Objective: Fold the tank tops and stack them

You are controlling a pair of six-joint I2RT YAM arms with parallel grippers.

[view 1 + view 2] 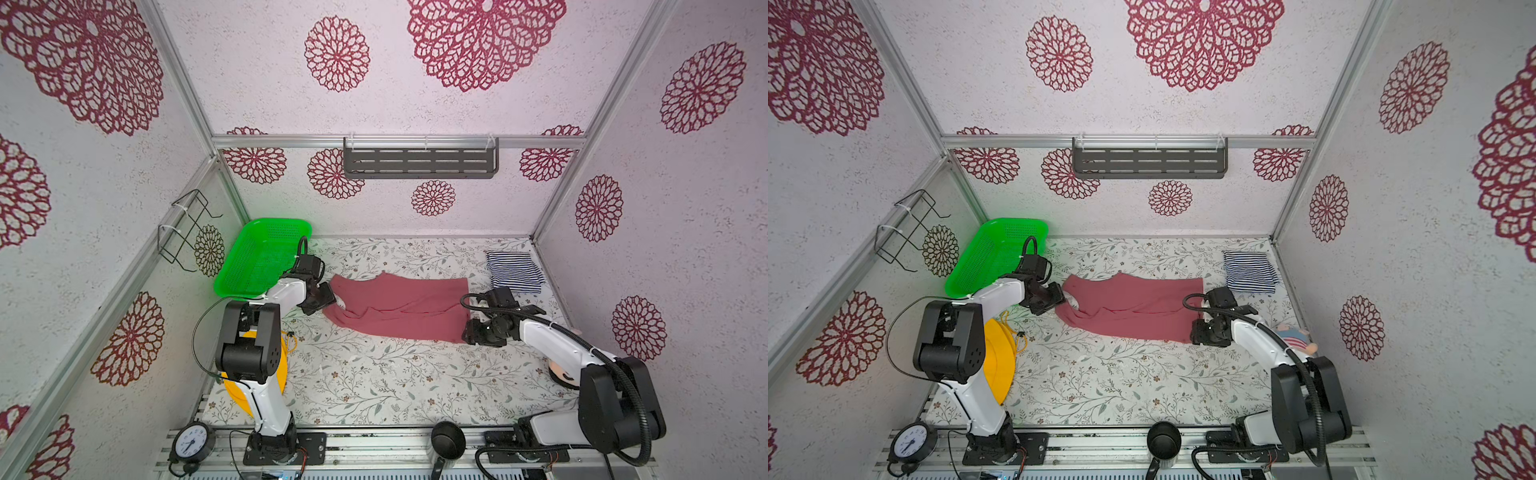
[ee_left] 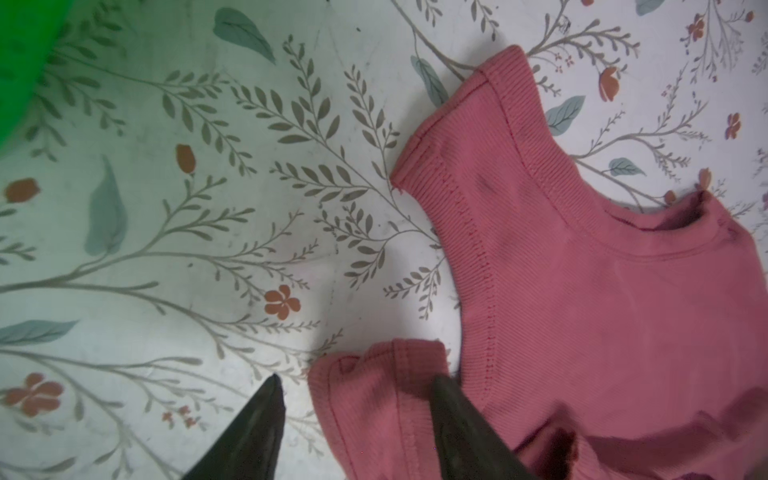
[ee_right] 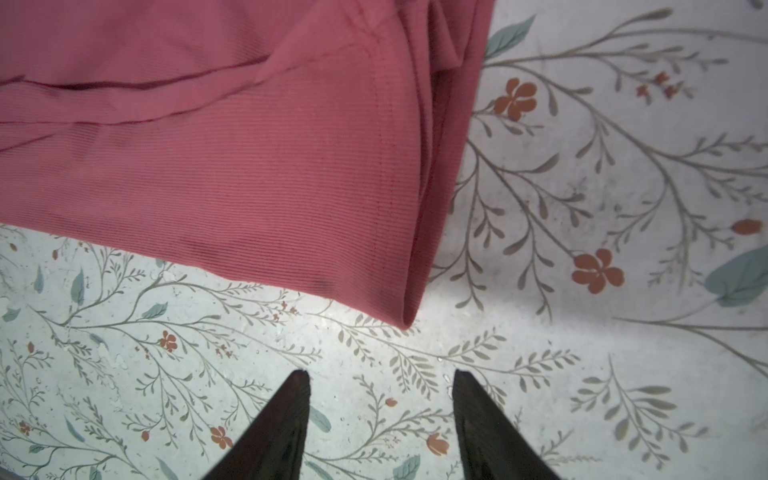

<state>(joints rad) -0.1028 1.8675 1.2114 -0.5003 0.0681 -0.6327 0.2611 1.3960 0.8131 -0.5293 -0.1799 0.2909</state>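
Two arms, one at each end of the rose-red tank top (image 1: 399, 307) stretched across the table (image 1: 374, 374): left gripper (image 2: 357, 378) gapes astride a strap (image 2: 365, 415), probably unclamped; right gripper (image 3: 378, 372), jaws apart, sits just short of the hem (image 3: 395, 208).

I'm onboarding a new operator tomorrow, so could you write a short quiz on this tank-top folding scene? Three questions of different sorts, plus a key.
1. True or false: the striped tank top already lies folded at the far right.
2. What lies between the open jaws of the left pincer? A) nothing; B) a shoulder strap of the rose tank top; C) the striped tank top.
3. Fill in: the right pincer stands open just short of the rose tank top's ___ corner, without touching it.

Key: 1 true; 2 B; 3 hem.
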